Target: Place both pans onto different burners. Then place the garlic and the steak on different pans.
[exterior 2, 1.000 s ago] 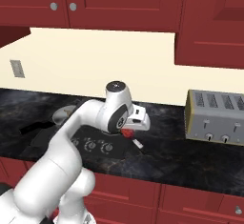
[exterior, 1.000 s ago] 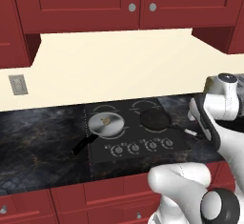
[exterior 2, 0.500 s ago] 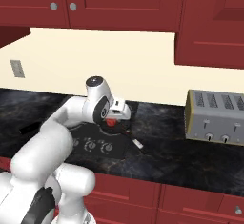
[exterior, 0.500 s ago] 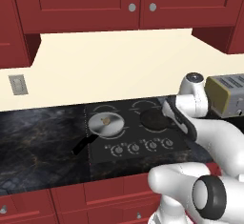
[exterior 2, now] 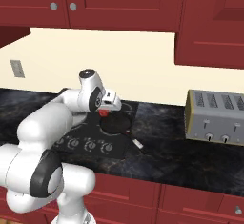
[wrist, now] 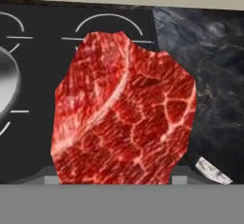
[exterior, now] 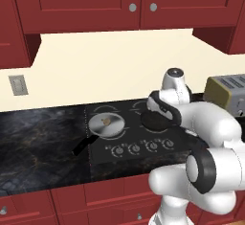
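Note:
My gripper (exterior 2: 104,110) is shut on the steak (wrist: 124,108), a red marbled slab that hangs close in front of the hand camera. It hovers just above the black pan (exterior 2: 116,123), which sits on a right-hand burner with its light-tipped handle (exterior 2: 138,143) pointing toward the counter. The silver pan (exterior: 106,125) rests on a left burner with the tan garlic (exterior: 108,121) inside it and its black handle (exterior: 80,146) pointing front-left. Past the steak, a rear burner ring (wrist: 109,22) is bare. In the left base view the hand (exterior: 160,108) covers part of the black pan (exterior: 154,119).
A silver toaster (exterior 2: 217,116) stands on the dark stone counter to the right of the cooktop (exterior: 110,161). Control knobs (exterior: 139,147) line the cooktop's front. Red cabinets hang overhead, and a wall outlet (exterior: 17,85) is at the far left.
The arm has swung left from the counter at the right of the cooktop, carrying the steak, and now holds it over the black pan. Both pans stayed put.

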